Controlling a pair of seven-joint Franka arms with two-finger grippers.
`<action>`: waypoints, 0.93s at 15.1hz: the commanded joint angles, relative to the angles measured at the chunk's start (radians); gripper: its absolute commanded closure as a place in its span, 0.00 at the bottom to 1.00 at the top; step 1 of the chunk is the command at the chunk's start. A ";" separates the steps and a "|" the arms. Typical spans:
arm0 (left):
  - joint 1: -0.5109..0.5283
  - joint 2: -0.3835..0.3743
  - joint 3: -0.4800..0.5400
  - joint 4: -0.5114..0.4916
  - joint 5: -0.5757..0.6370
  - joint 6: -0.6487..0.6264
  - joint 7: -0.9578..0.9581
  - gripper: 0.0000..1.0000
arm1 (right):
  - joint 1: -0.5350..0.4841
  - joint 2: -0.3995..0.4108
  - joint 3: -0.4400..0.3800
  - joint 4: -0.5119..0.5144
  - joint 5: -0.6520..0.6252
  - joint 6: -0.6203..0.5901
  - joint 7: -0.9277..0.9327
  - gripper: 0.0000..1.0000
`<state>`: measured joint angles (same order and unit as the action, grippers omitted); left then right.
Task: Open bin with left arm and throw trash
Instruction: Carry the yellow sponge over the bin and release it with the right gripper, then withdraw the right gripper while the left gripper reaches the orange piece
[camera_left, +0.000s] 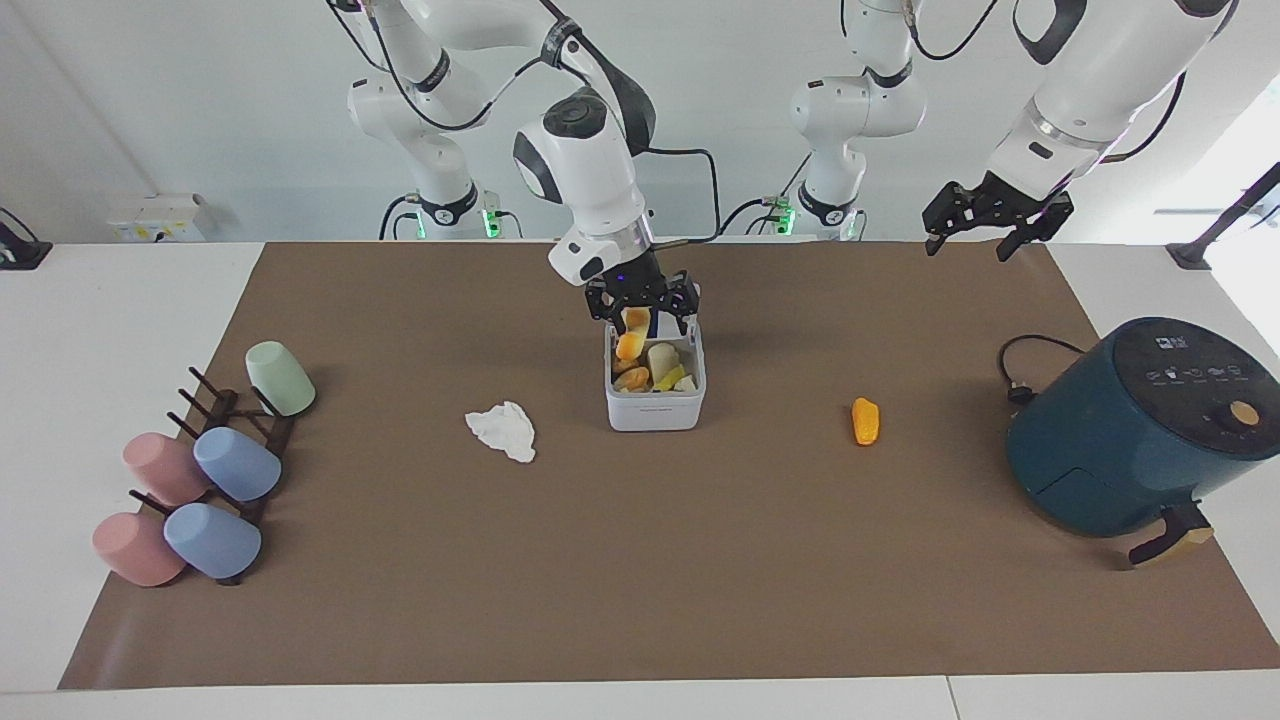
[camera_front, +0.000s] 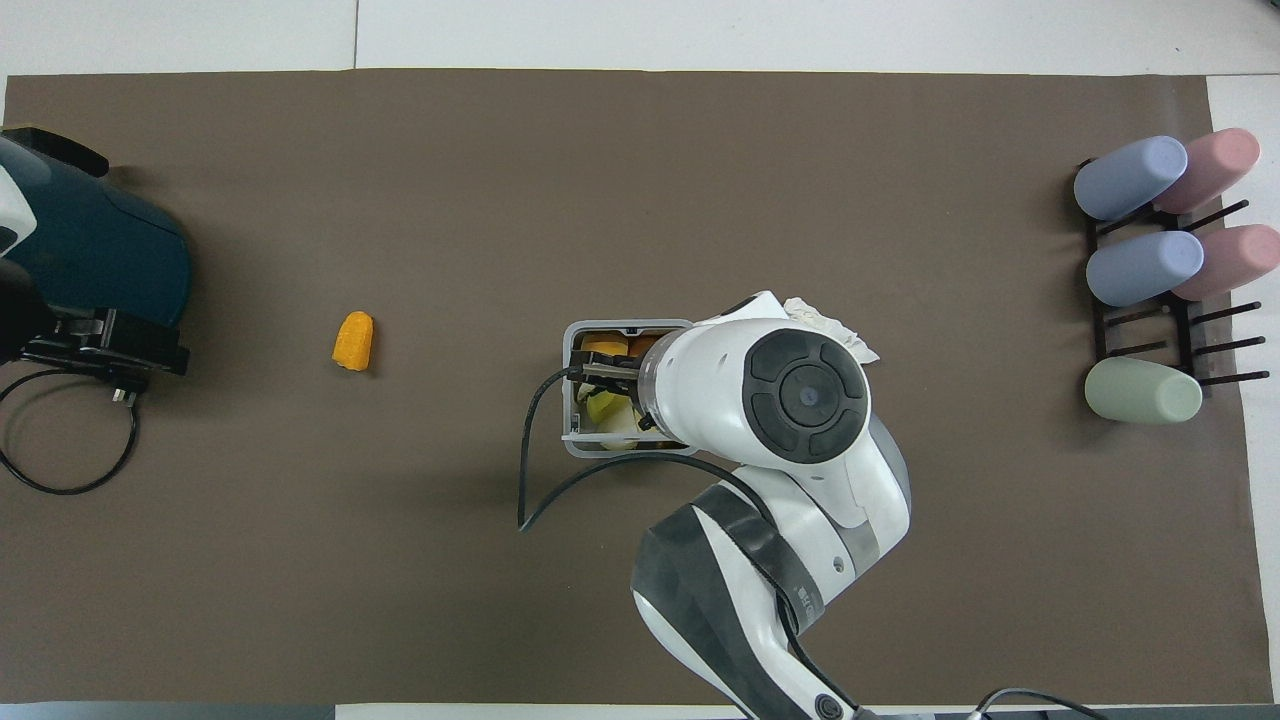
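The white bin (camera_left: 655, 410) stands open mid-table, its lid upright on the side nearer to the robots, with several food scraps inside; it also shows in the overhead view (camera_front: 572, 400). My right gripper (camera_left: 643, 303) hangs open just above the bin (camera_front: 610, 385). The yellow-orange lump (camera_left: 630, 343) lies in the bin right under it. The white tissue (camera_left: 502, 431) lies beside the bin toward the right arm's end. The orange oblong piece (camera_left: 865, 421) lies toward the left arm's end (camera_front: 354, 340). My left gripper (camera_left: 988, 222) is open, raised over the table's edge near the air fryer.
A dark-teal air fryer (camera_left: 1140, 430) with its cable (camera_left: 1020, 370) stands at the left arm's end. A rack of pastel cups (camera_left: 230, 460) stands at the right arm's end. In the overhead view the right arm covers most of the tissue (camera_front: 830, 325).
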<state>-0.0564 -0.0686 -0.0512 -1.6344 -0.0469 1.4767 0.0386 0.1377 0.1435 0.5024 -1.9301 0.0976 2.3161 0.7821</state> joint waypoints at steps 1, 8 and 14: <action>0.003 0.001 -0.004 0.015 0.021 -0.019 -0.032 0.00 | -0.006 -0.002 0.007 0.010 -0.007 -0.018 0.020 0.00; -0.007 0.016 -0.009 -0.122 0.019 0.193 -0.040 0.00 | -0.069 -0.013 -0.002 0.007 -0.128 -0.073 -0.128 0.00; -0.005 0.211 -0.009 -0.197 0.021 0.472 0.156 0.03 | -0.271 -0.033 -0.001 -0.127 -0.128 0.021 -0.426 0.00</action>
<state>-0.0591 0.0809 -0.0637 -1.8172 -0.0465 1.8654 0.1154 -0.0681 0.1375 0.4890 -1.9829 -0.0213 2.2782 0.4367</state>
